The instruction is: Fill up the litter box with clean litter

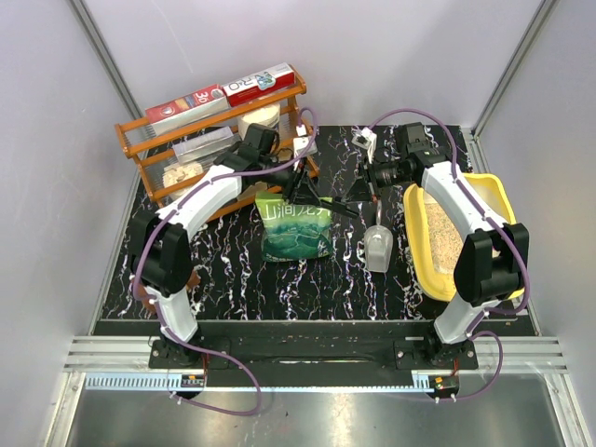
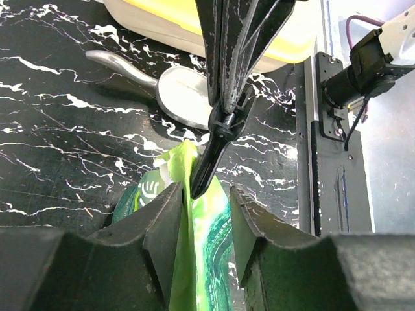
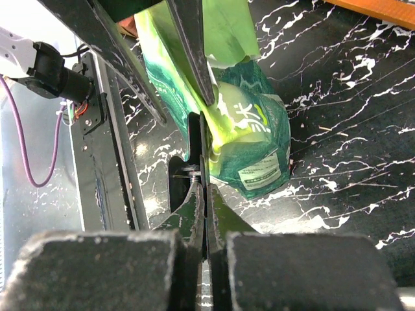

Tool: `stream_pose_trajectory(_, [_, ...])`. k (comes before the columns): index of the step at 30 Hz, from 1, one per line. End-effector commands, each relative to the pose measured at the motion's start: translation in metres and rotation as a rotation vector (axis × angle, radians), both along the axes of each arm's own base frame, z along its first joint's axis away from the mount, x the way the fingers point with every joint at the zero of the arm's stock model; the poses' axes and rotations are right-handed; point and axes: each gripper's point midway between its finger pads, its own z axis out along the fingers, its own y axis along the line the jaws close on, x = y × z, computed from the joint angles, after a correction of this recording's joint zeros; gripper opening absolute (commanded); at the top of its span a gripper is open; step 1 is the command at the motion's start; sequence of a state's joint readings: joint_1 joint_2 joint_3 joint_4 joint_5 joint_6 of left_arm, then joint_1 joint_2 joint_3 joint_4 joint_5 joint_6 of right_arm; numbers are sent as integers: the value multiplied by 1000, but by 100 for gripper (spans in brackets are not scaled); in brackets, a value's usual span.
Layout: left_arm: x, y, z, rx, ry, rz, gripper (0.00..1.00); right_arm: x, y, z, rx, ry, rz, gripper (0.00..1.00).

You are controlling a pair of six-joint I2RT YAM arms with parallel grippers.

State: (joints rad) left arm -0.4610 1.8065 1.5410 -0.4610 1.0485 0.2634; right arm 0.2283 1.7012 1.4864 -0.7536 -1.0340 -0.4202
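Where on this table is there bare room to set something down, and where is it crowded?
Bare tabletop runs along the near edge, in front of the green pouch and grey scoop. A smaller patch lies between the left arm and the pouch. Crowded: the pouch's top, where the left gripper, right gripper and scissors meet.

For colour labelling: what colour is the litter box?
Yellow; the litter box shows best in the top external view.
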Motion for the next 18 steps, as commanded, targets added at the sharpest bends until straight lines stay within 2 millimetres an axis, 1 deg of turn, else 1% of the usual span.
stream_pose_trajectory(1, [-11,-12,13,-43,-32,-94,40,16,5,9,35,-61,-17,0])
stream_pose_trajectory(6, [-13,-14,6,-22,-58,-125,40,15,6,9,44,-45,-18,0])
stream_pose_trajectory(13, [-17,-13,3,-13,-86,-156,38,15,6,8,45,-38,-26,0])
stream_pose_trajectory(18, [-17,-11,-3,18,-124,-170,29,11,5,5,39,-30,-29,0])
